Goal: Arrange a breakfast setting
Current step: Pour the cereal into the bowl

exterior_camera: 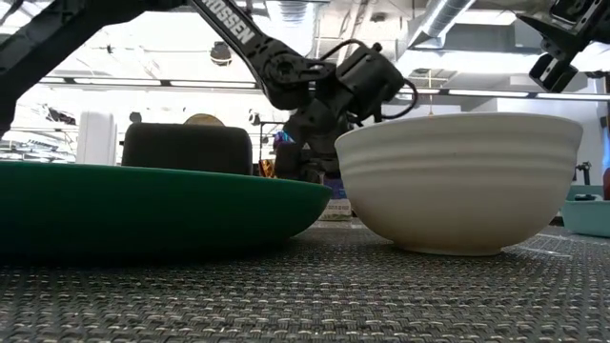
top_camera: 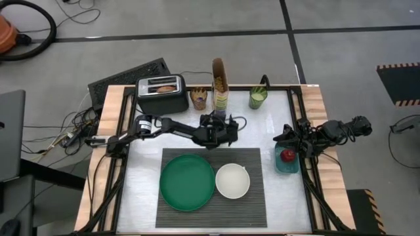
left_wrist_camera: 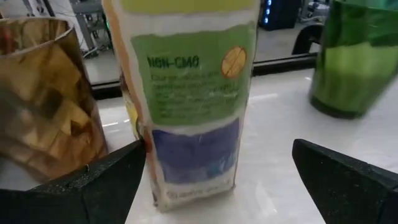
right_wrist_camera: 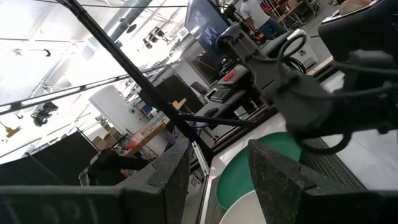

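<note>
A dark grey ribbed placemat [top_camera: 211,187] lies at the table's near middle. On it rest a round green plate [top_camera: 187,182] and, to its right, a white bowl [top_camera: 232,180]. A tall cereal bag [left_wrist_camera: 193,93] with a green and blue label stands upright on its bottom near the far edge [top_camera: 220,84]. My left gripper [left_wrist_camera: 217,149] is open and level just in front of the bag [top_camera: 222,118], one finger on each side of its lower part. My right gripper [top_camera: 287,136] waits open at the right side, with nothing between its fingers [right_wrist_camera: 217,168].
A black toaster [top_camera: 161,93] with a brown piece in its slot stands at the far left. A brown patterned cup [left_wrist_camera: 43,99] is left of the bag and a green cup [left_wrist_camera: 357,59] is to its right. A teal dish with a red apple [top_camera: 287,157] sits below my right gripper.
</note>
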Robot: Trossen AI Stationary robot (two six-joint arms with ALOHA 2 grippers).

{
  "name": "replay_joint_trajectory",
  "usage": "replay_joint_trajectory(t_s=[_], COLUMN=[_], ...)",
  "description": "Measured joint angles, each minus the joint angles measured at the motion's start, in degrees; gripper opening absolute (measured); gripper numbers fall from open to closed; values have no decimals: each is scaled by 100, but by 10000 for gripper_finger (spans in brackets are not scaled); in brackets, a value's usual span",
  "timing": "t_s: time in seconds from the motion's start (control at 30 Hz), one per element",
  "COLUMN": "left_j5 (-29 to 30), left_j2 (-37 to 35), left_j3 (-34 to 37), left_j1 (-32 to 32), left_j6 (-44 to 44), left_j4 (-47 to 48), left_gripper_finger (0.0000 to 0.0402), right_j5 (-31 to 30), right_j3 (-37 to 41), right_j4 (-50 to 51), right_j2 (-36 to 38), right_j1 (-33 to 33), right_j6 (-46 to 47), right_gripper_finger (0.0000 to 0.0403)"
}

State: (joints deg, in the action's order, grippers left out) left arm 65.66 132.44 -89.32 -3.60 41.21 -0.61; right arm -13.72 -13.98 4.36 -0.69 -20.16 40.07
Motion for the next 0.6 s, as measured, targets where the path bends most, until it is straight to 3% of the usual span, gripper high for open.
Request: replay_joint_trajectory(t_s=[0.23,0.6], left_j5=[-184,258], left_j2=[329,343], left_j3=[-13,-4], left_j1=[-197,-18], left_j6=[-730,-1073], left_j4=[-991,-954], left_gripper_finger=[394,393], right_j5=[-9,-70], right_j3=[0,2], right_j4=[47,44], right_j2=[0,0], right_j1=[4,6], right_j6=[0,44], right_gripper_finger=[189,189])
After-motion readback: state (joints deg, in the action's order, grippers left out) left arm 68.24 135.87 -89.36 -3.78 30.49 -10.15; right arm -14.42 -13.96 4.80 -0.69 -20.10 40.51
